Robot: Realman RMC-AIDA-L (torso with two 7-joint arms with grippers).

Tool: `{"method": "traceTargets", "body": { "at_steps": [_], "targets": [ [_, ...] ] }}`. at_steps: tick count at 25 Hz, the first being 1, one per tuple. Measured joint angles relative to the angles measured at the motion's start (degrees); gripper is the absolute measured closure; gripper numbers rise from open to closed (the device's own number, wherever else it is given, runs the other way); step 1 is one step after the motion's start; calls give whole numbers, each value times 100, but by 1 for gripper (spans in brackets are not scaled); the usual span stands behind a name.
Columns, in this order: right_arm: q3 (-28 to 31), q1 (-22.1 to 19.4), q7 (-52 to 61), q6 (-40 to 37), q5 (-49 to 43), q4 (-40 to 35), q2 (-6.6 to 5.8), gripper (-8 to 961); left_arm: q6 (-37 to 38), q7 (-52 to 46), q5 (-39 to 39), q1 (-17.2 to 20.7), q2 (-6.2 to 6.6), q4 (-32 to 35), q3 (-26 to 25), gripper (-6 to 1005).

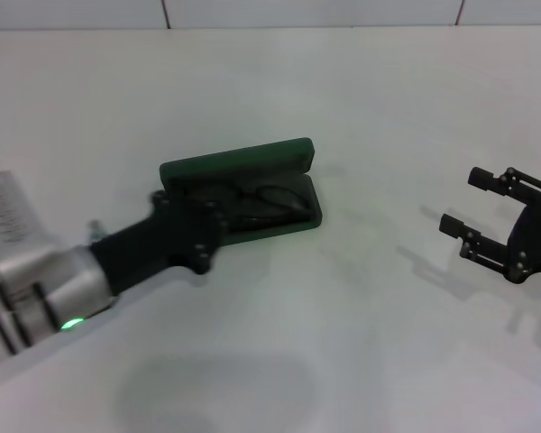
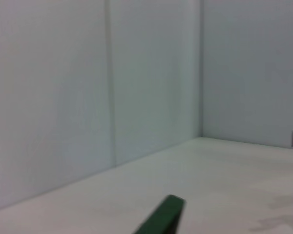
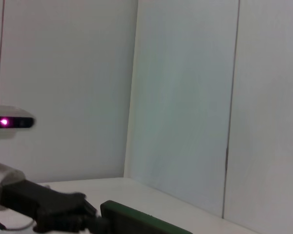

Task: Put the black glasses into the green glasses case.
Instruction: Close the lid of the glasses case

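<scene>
Black glasses (image 1: 275, 200) lie inside the open green glasses case (image 1: 239, 162); right end effector (image 1: 473, 206) spread wide.

The dark green hard-shell glasses case (image 1: 239, 185) lies open near the middle of the white counter (image 1: 343, 343), its lid standing up behind the tray. The thin black-framed glasses (image 1: 275, 200) lie inside the tray. The left tool (image 1: 198, 230) reaches over the case's left end, and the right tool (image 1: 478, 212) sits well apart to the right.

A plain white, smooth worktop (image 1: 361, 343) fills nearly the whole head view. Along the top edge of the frame runs a white panelled wall (image 1: 307, 13) with thin vertical seams.
</scene>
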Motion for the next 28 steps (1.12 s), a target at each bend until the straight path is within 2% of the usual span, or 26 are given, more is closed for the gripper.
{"method": "traceTargets", "body": {
  "at_steps": [5, 8, 13, 18, 28],
  "targets": [
    [6, 6, 0, 28, 4, 0, 12, 295, 337, -352, 40, 710, 45, 922, 37, 941],
    [10, 16, 0, 50, 5, 0, 21, 295, 338, -392, 30, 885, 82, 1117, 9, 941],
    [9, 40, 0, 56, 5, 0, 38, 295, -17, -340, -14, 929, 64, 1148, -164, 940],
    [9, 55, 0, 55, 3, -1, 55, 295, -560, -225, -14, 760, 23, 1001, -219, 939],
    [9, 48, 0, 53, 2, -1, 53, 295, -590, -241, -19, 670, 12, 936, -184, 938]
  ]
}}
